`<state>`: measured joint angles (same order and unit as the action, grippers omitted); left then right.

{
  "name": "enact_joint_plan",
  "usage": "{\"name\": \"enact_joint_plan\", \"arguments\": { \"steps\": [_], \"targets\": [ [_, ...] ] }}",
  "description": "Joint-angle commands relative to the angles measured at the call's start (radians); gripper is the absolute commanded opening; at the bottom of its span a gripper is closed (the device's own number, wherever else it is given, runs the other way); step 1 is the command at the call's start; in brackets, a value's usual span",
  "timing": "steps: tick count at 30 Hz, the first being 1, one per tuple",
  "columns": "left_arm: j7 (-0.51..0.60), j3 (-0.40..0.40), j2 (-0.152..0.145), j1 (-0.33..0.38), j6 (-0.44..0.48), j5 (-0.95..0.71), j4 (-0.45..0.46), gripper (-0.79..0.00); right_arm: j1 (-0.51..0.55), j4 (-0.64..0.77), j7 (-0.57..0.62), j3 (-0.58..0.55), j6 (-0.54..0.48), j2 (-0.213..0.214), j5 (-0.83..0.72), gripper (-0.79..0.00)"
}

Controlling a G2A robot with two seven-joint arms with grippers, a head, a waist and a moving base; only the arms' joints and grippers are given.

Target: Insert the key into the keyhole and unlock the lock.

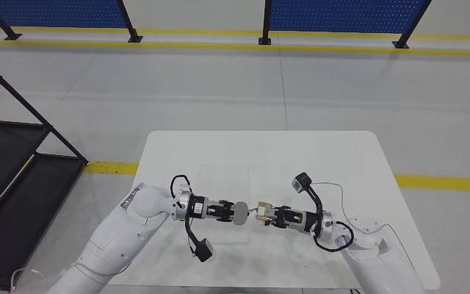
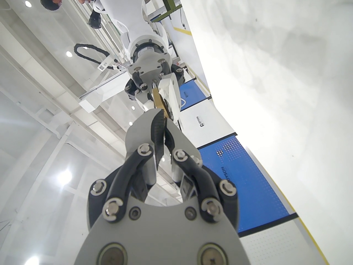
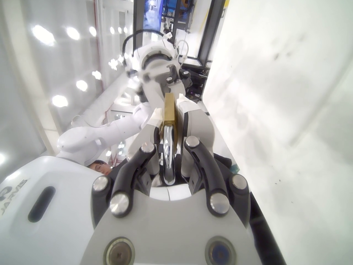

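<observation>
Both arms meet tip to tip above the white table. My left gripper is shut on the key, whose black head shows between the fingers. My right gripper is shut on the brass padlock, with the silver shackle pointing back toward its palm. In the left wrist view the padlock sits right at the key's front end, and the key's blade is hidden. From above, the left gripper and the right gripper face each other, with the padlock between them.
A black rack stands on the floor left of the table. Blue barrier panels line the far side of the floor. Bare tabletop lies beyond and to both sides of the grippers.
</observation>
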<state>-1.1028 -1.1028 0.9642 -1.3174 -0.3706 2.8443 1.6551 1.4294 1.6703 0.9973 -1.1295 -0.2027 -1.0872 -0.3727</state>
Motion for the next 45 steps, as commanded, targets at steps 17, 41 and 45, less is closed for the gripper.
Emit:
{"name": "enact_joint_plan", "arguments": {
  "steps": [17,41,45],
  "targets": [
    [-0.170,-0.037,-0.020,0.004,-0.018,-0.178,-0.025,-0.785,-0.115,-0.063,0.216,-0.008,0.015,0.010,-0.050,-0.785],
    [-0.248,0.024,-0.020,0.029,-0.016,-0.261,-0.053,-0.785,-0.284,-0.159,0.434,0.102,-0.052,-0.004,-0.093,-0.785],
    [-0.235,0.039,-0.017,0.038,-0.019,-0.258,-0.059,-0.785,-0.281,-0.148,0.428,0.104,-0.053,-0.002,-0.086,-0.785]
  ]
}}
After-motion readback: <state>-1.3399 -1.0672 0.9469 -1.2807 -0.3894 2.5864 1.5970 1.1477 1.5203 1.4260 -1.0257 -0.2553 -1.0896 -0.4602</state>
